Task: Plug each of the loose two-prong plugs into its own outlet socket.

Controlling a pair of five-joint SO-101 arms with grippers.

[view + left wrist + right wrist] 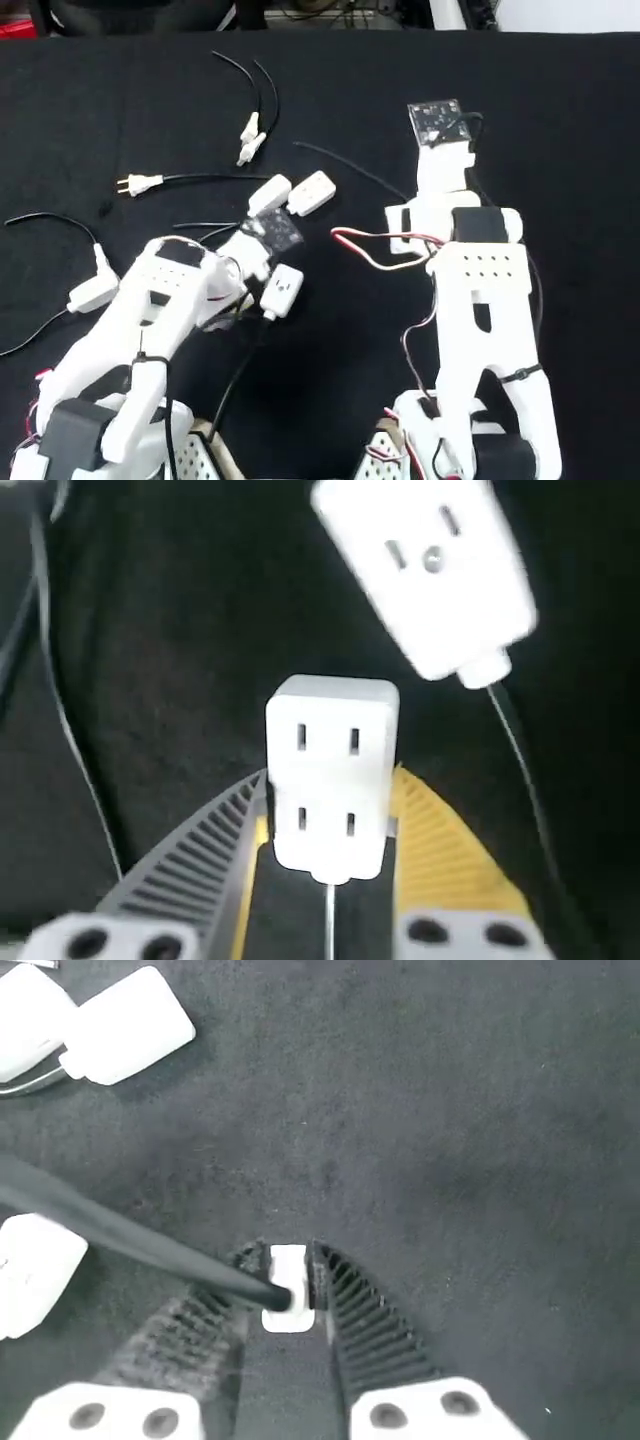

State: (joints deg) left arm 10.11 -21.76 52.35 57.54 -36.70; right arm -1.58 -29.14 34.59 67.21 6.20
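Far left of the high view: a white far-left socket seems to have a plug seated in it. That may be one pair done, though I can't be sure. Moving right, a bare two-prong plug lies loose on the black table, prongs exposed, so that one is certainly not plugged in.

Lower left, the left gripper is clamped on a socket block with its slots facing up, and a corded socket lies just beside it. Above them, upper left of centre, the twin plugs sit together unplugged. Near centre rest a white block and a neighbouring block.

Over to the right, the right gripper is closed around a small white plug that trails a black cord. It is held over bare table, well apart from every socket.

My read is early going: at most one plug home, one in hand, three waiting.
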